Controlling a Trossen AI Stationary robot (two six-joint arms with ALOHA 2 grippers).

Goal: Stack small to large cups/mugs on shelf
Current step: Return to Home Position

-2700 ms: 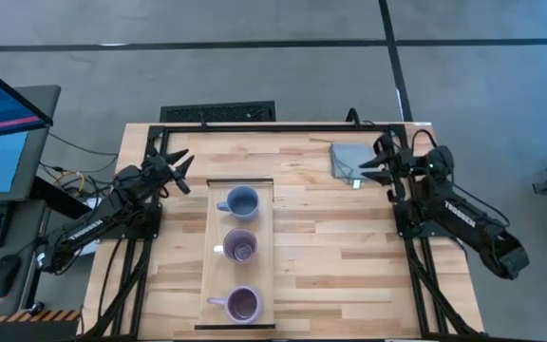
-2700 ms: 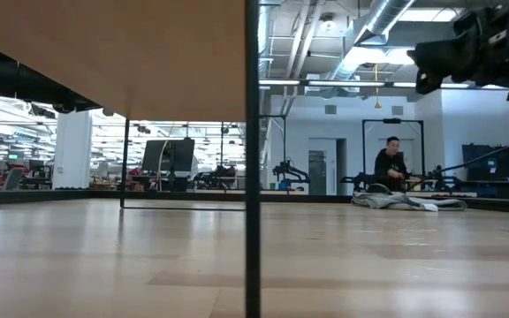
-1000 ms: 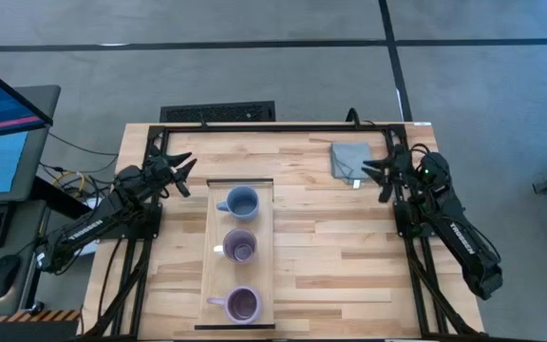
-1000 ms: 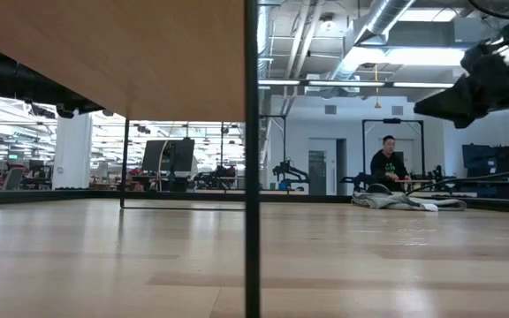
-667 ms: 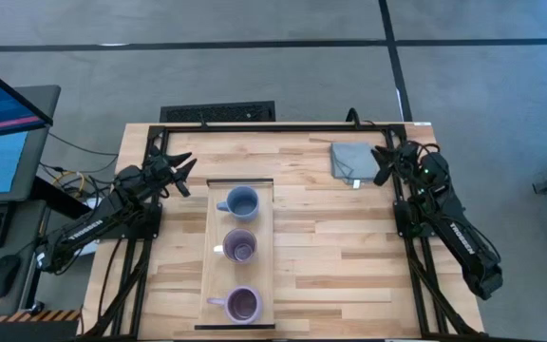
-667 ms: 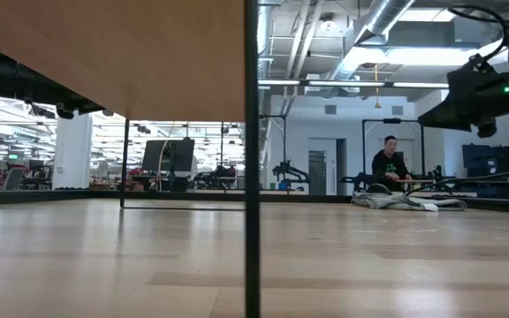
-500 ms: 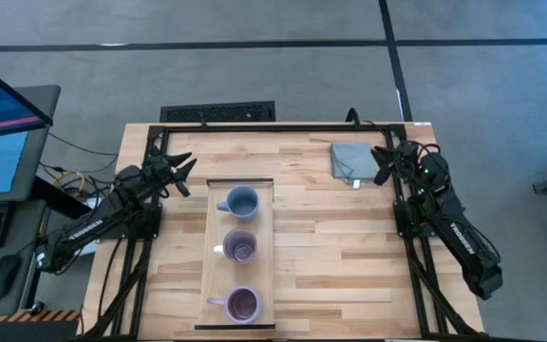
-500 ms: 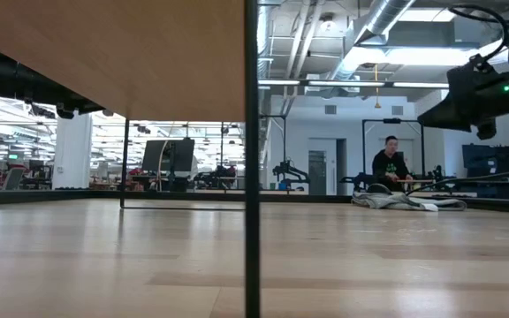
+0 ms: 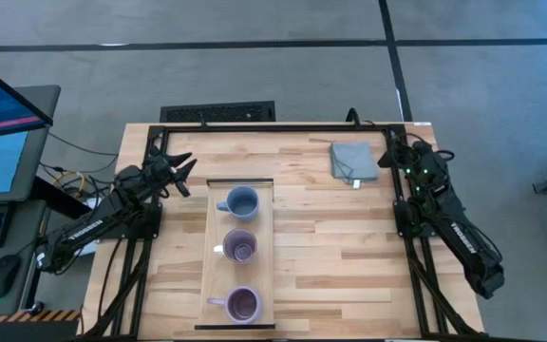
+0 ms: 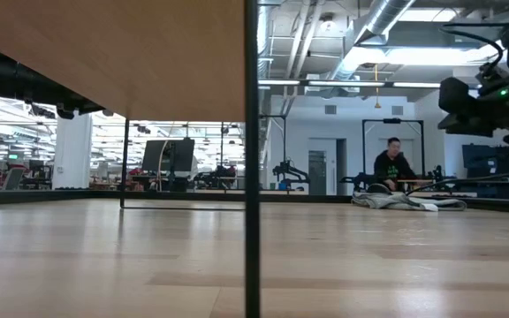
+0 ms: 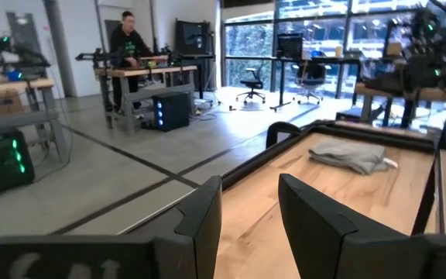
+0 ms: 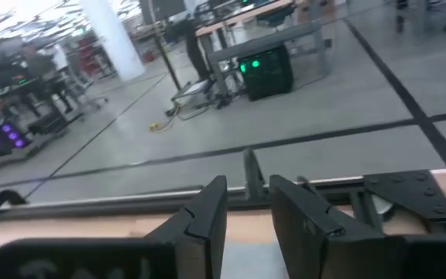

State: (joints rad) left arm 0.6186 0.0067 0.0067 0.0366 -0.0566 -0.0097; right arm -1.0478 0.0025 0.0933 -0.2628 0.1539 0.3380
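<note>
Pale-wood shelf (image 9: 213,228), mid-table, carrying one row: blue-grey mug (image 9: 242,201) at the end nearest the grippers, middle purple mug (image 9: 240,247), end purple mug (image 9: 243,305); left gripper (image 9: 186,175) and right gripper (image 9: 384,157) empty, fingers parted, at opposite table edges.

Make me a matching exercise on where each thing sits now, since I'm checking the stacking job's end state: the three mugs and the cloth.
1. blue mug
2. patterned purple mug
3. plain purple mug
4. grey cloth

a. middle of the shelf
b. tabletop, beside the open right pincer
c. shelf end nearest the open left pincer
d. shelf end farthest from both pincers

Pairs: 1-c, 2-a, 3-d, 4-b.
</note>
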